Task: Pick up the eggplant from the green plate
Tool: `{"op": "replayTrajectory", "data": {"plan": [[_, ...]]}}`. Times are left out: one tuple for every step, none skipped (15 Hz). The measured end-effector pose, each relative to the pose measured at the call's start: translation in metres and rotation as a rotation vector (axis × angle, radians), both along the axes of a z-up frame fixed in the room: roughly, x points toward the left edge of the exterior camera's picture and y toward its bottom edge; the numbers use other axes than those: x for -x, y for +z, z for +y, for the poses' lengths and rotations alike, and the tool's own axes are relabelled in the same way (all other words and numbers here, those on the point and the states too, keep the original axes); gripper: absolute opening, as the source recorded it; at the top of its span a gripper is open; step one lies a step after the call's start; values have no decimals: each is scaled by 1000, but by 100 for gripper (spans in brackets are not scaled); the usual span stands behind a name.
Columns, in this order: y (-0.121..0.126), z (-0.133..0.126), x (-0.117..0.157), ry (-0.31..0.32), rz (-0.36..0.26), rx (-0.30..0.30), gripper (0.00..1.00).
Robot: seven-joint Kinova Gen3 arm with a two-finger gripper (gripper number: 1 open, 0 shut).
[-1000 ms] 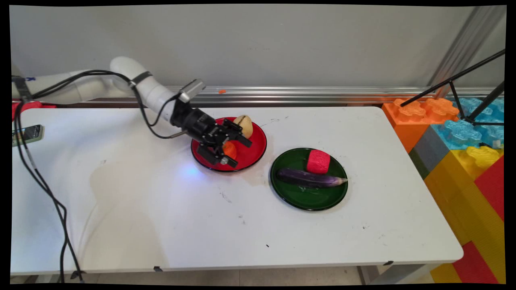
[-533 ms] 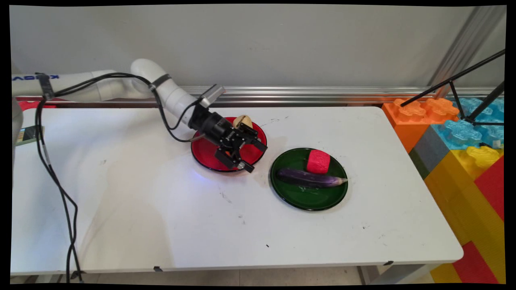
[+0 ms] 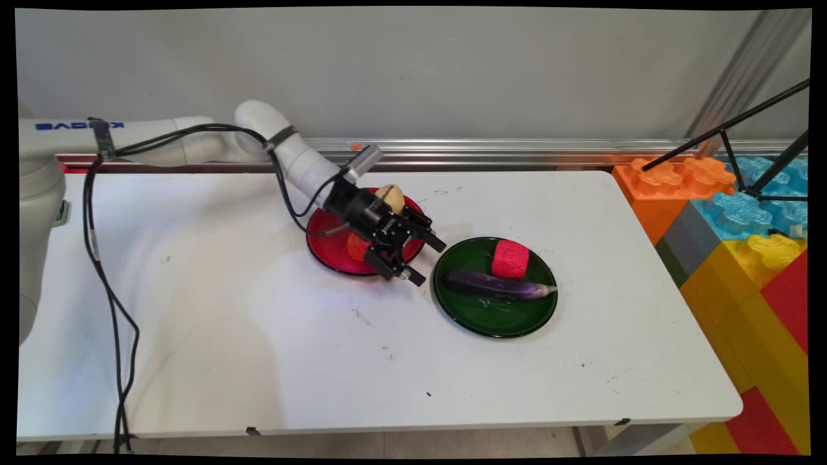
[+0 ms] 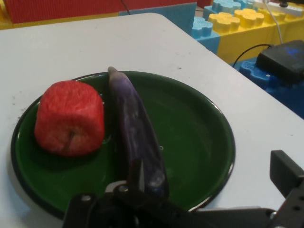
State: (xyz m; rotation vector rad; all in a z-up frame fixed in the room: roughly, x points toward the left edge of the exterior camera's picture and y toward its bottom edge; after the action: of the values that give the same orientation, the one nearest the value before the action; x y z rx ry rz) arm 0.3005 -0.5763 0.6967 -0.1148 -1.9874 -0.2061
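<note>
My gripper (image 3: pixel 428 263) is open and holds nothing. It hangs low over the gap between the red plate (image 3: pixel 333 236) and the green plate (image 3: pixel 491 329), pointing at the green one. On the red plate behind it lie an orange fruit (image 3: pixel 356 247) and a tan potato (image 3: pixel 391 196). The green plate holds a red apple-like block (image 3: pixel 510 259) and a purple eggplant (image 3: pixel 497 286). In the hand view the gripper (image 4: pixel 209 176) faces the green plate (image 4: pixel 204 142). The eggplant (image 4: pixel 135 128) runs straight ahead and the red block (image 4: pixel 70 118) sits to its left.
Big coloured building blocks (image 3: pixel 743 213) are stacked past the table's right end, with black tripod legs (image 3: pixel 730 129) over them. A metal rail (image 3: pixel 517 145) runs along the back edge. Black cables (image 3: pixel 110 290) hang at the left. A black box (image 4: pixel 285 57) lies beyond the table.
The arm has swung right. The open gripper left the orange fruit on the red plate and now sits at the green plate's left rim.
</note>
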Motion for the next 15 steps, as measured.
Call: {"op": "replayTrajectory", "data": {"plan": [[-2,-2,4,-3,-2,5,100],[-3,-4,8,-5,-3,10,100],[-5,-7,12,-7,-4,15,100],[-7,-9,16,-8,-4,20,100],[-8,-12,19,-9,-5,23,100],[-9,-13,21,-10,-6,26,100],[-11,-16,25,-11,-7,30,100],[-13,-18,28,-12,-8,33,100],[-15,-20,31,-13,-10,36,100],[-16,-21,33,-15,-11,38,100],[-17,-22,35,-16,-12,39,100],[-19,-24,36,-17,-14,41,100],[-20,-24,38,-18,-15,41,100],[-22,-25,39,-19,-17,42,100],[-24,-26,42,-21,-19,40,100]]}}
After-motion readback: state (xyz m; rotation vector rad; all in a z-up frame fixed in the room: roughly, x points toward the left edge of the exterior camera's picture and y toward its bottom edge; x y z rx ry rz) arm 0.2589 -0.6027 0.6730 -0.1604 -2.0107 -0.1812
